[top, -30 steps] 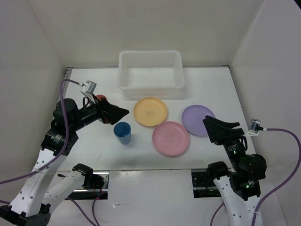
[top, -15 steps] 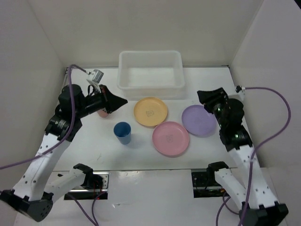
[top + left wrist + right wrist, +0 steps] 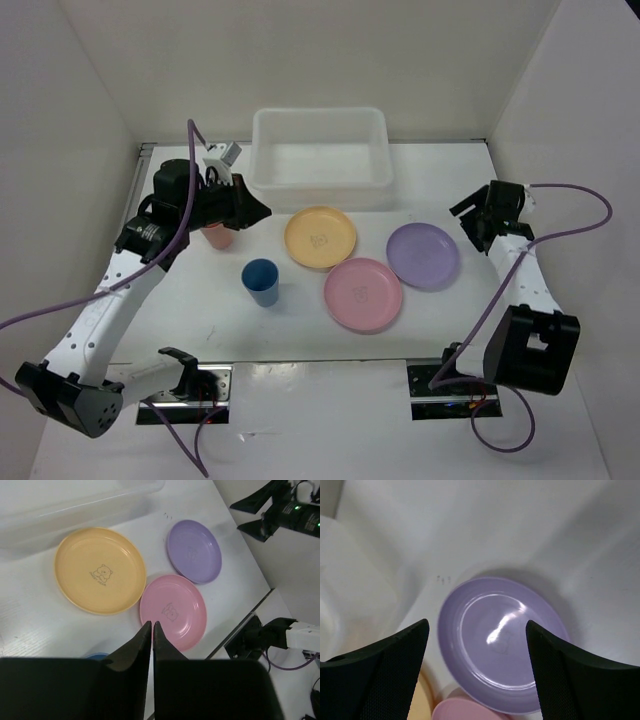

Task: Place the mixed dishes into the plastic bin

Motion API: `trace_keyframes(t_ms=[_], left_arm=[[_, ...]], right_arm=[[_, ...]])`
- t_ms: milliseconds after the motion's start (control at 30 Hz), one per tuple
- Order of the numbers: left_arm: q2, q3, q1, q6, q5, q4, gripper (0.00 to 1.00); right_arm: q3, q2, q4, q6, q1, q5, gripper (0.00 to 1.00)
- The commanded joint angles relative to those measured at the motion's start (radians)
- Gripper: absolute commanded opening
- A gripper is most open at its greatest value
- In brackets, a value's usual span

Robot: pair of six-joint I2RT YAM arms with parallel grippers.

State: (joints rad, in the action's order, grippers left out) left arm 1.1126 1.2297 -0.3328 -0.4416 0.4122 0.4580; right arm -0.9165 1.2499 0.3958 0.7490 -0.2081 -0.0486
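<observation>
Three plates lie on the white table: yellow-orange (image 3: 320, 237), pink (image 3: 363, 293) and light purple (image 3: 423, 255). A blue cup (image 3: 261, 281) stands left of the pink plate. The red cup (image 3: 216, 236) stands partly hidden under my left arm. The plastic bin (image 3: 320, 158) sits at the back with nothing showing inside. My left gripper (image 3: 258, 212) hovers left of the yellow-orange plate (image 3: 100, 570), its jaws shut on nothing (image 3: 151, 624). My right gripper (image 3: 468, 215) hangs open above the purple plate's (image 3: 502, 642) right edge, holding nothing (image 3: 476, 626).
White enclosure walls (image 3: 70, 120) close in the table on the left, back and right. The right wall stands just behind my right arm. Both arm bases and their purple cables sit along the near edge (image 3: 320, 365).
My left arm sank slightly and swung back toward the bin, and its jaws went from open to shut. My right arm came down beside the purple plate.
</observation>
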Motion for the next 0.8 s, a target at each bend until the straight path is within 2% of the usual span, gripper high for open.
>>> trace_keyframes(t_ms=[0, 133, 233, 300, 400, 633, 767], left_arm=[[-0.016, 0.002, 0.012, 0.034, -0.014, 0.013, 0.12], [0.006, 0.002, 0.012, 0.034, 0.016, 0.022, 0.34], [0.006, 0.002, 0.012, 0.034, 0.028, 0.022, 0.36], [0.006, -0.009, 0.012, 0.044, 0.049, 0.022, 0.44], [-0.004, -0.009, 0.012, 0.053, 0.05, 0.022, 0.74], [-0.013, -0.009, 0.031, 0.053, 0.039, 0.031, 0.75], [-0.013, -0.018, 0.031, 0.053, 0.039, 0.031, 0.76]], right_arm=[[-0.038, 0.077, 0.054, -0.056, -0.017, -0.026, 0.83], [-0.038, 0.157, 0.09, -0.068, -0.017, -0.12, 0.83], [-0.05, 0.207, 0.104, -0.089, -0.027, -0.166, 0.82], [-0.061, 0.238, 0.104, -0.089, -0.027, -0.175, 0.79], [-0.052, 0.259, 0.104, -0.089, -0.027, -0.175, 0.76], [-0.019, 0.316, 0.08, -0.089, -0.027, -0.188, 0.72], [-0.001, 0.348, 0.057, -0.099, -0.027, -0.178, 0.64]])
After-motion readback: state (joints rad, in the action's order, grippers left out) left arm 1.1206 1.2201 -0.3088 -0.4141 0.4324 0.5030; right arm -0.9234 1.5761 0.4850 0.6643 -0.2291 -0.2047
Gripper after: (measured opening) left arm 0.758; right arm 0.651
